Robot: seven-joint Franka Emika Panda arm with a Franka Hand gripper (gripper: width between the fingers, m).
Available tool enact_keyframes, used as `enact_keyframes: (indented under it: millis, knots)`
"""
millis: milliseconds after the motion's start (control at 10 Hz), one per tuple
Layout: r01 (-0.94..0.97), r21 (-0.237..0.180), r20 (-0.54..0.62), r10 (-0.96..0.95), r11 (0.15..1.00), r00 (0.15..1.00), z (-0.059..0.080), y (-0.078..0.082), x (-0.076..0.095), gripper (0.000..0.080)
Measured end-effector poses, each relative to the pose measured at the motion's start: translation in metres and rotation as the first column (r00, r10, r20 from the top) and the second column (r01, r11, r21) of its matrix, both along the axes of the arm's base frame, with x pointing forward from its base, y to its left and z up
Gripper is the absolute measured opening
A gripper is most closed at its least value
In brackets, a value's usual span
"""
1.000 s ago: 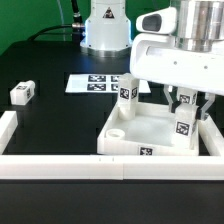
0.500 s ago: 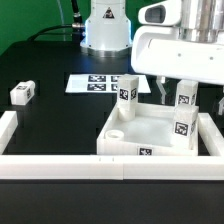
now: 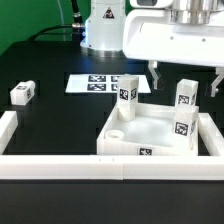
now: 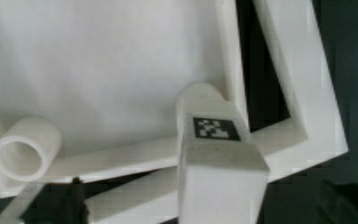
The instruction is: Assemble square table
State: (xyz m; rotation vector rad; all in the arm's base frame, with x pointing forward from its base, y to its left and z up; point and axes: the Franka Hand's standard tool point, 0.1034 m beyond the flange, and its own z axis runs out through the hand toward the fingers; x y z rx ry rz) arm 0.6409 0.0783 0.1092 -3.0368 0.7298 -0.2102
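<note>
Gripper wide open, holding nothing, hovering above upright leg planted in tabletop. Second leg standing at far corner; third leg lying apart, exterior view's left.

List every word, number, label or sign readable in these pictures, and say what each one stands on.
No words, brands or numbers can be read in either view.
Black-and-white square tags, patterns only, no text:
on the two upright legs in the tabletop;
on the tabletop's rim;
on the loose leg lying at the exterior view's left;
on the marker board;
on the leg in the wrist view.
</note>
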Motion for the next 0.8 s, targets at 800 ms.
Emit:
enact_keyframes:
  millis: [800]
  knots:
    - [-0.163, -0.008, -0.003, 0.163, 0.987, 0.987, 0.016, -0.056, -0.048, 0.0649]
